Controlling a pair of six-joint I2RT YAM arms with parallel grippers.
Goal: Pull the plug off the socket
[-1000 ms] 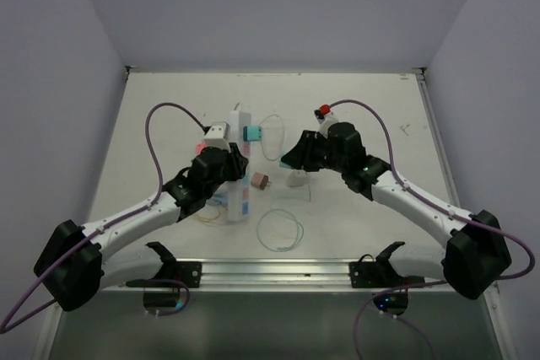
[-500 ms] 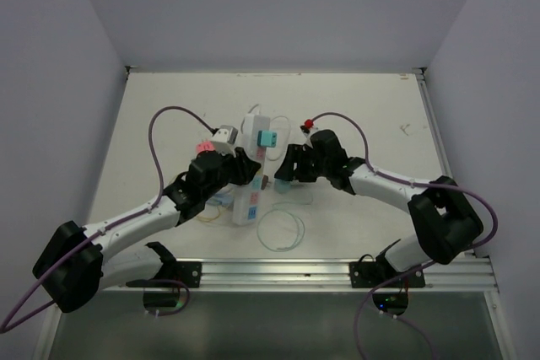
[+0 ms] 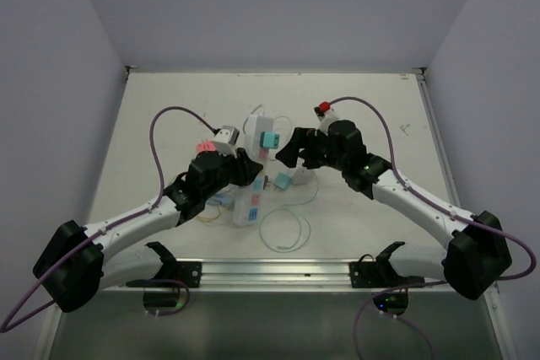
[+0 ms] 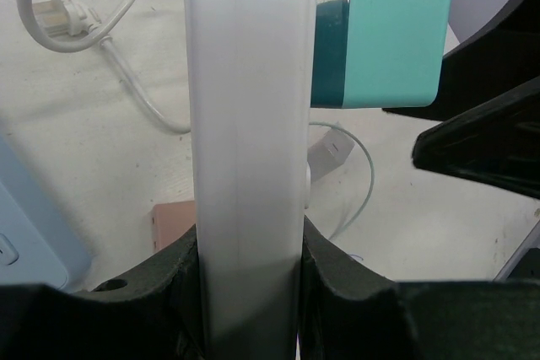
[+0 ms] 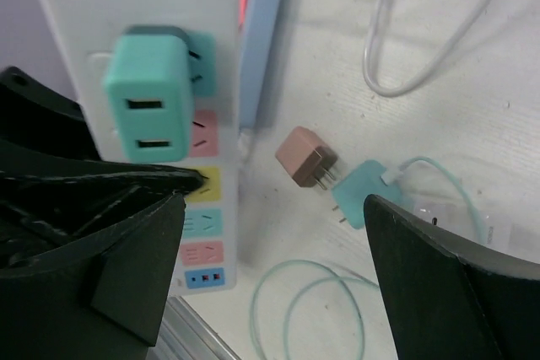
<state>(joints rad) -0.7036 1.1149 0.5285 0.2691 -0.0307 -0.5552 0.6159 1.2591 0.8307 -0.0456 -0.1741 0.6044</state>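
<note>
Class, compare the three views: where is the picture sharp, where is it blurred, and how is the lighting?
Top external: even, soft light, faint shadows, everything sharp. Left wrist: the white plastic power strip fills the centre, slightly soft; the teal square charger plug is crisp. Right wrist: its dark fingers loom blurred in front; strip and plug stay sharp.

No readable text, label or number shows anywhere
</note>
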